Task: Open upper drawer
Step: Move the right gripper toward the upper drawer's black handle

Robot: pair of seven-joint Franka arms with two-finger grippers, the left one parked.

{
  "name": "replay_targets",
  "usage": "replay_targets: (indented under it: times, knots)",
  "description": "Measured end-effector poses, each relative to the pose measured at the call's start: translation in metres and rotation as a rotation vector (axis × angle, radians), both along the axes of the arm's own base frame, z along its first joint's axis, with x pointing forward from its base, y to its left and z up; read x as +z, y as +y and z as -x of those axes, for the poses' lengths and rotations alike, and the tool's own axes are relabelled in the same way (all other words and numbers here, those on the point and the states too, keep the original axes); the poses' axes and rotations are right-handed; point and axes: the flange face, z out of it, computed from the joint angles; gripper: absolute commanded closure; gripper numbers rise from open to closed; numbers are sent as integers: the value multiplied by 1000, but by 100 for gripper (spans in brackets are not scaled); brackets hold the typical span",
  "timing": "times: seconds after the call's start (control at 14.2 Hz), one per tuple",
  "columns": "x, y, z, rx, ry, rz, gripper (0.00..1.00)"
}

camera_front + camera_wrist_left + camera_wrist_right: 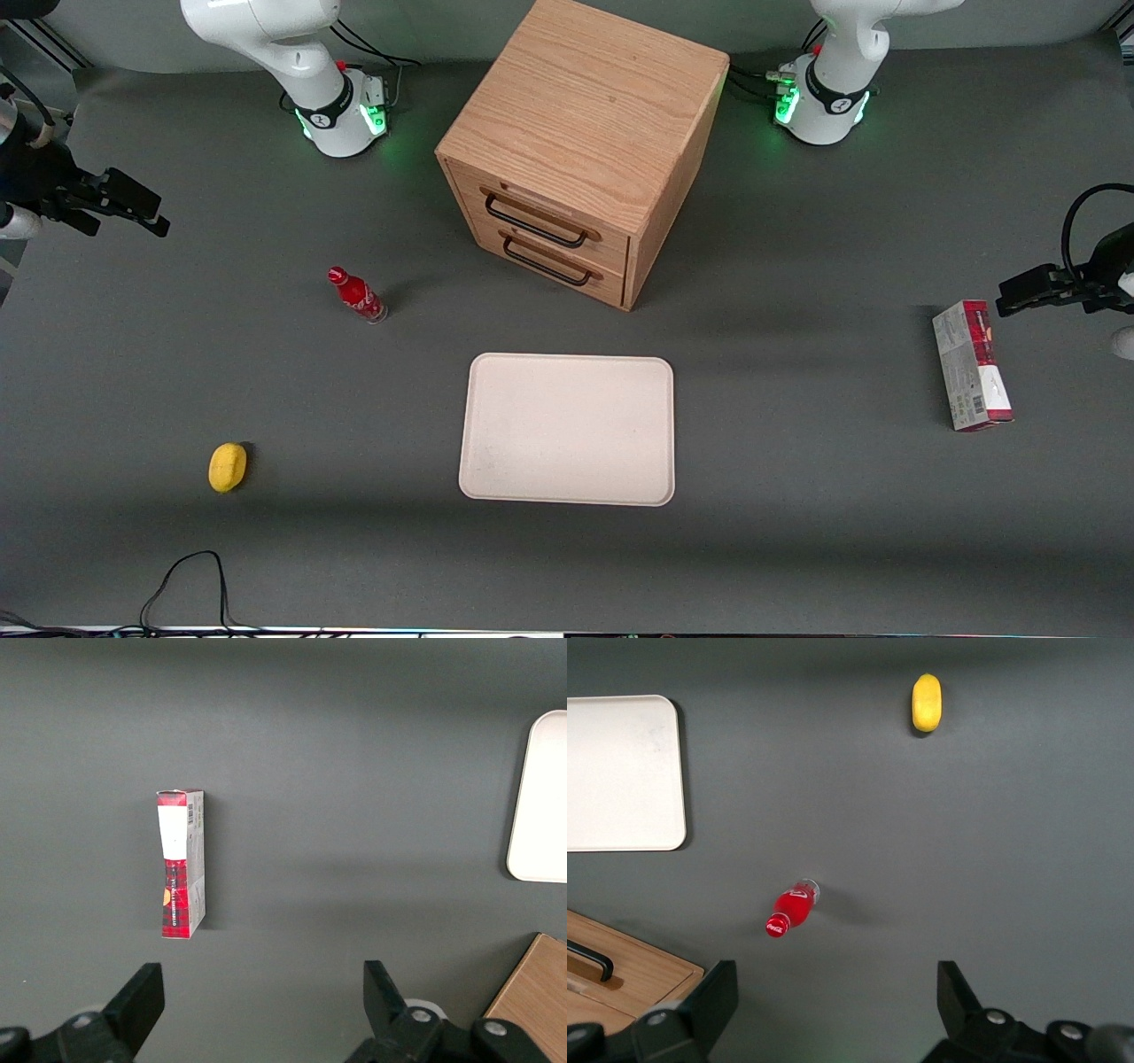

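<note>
The light oak upper drawer (542,215) with its thin black bar handle (534,221) sits shut in the wooden cube cabinet (580,146). The black gripper (133,206) hangs well apart, fingers spread wide (holding nothing), probably so they can fit around the bar.

I see even, soft overhead light on the matte table (797,549), no glare. The cabinet (580,115) and bottle (357,295) cast faint shadows. Green base lights glow. The gripper (833,1014) stays slightly soft.
</note>
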Motion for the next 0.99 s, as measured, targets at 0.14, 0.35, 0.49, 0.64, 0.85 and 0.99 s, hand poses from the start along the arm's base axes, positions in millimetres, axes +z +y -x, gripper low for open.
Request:
replay_targets:
  times: [0.14, 0.35, 0.49, 0.64, 0.85, 0.99]
  knots:
    - [-3, 0, -2, 0, 5, 1, 0]
    - [-2, 5, -8, 7, -4, 5, 0]
    - [3, 30, -17, 49, -18, 10, 0]
    - [10, 87, -20, 147, -14, 5, 0]
    - [21, 205, -2, 363, 1, 2, 0]
    - [25, 282, 21, 513, -9, -11, 0]
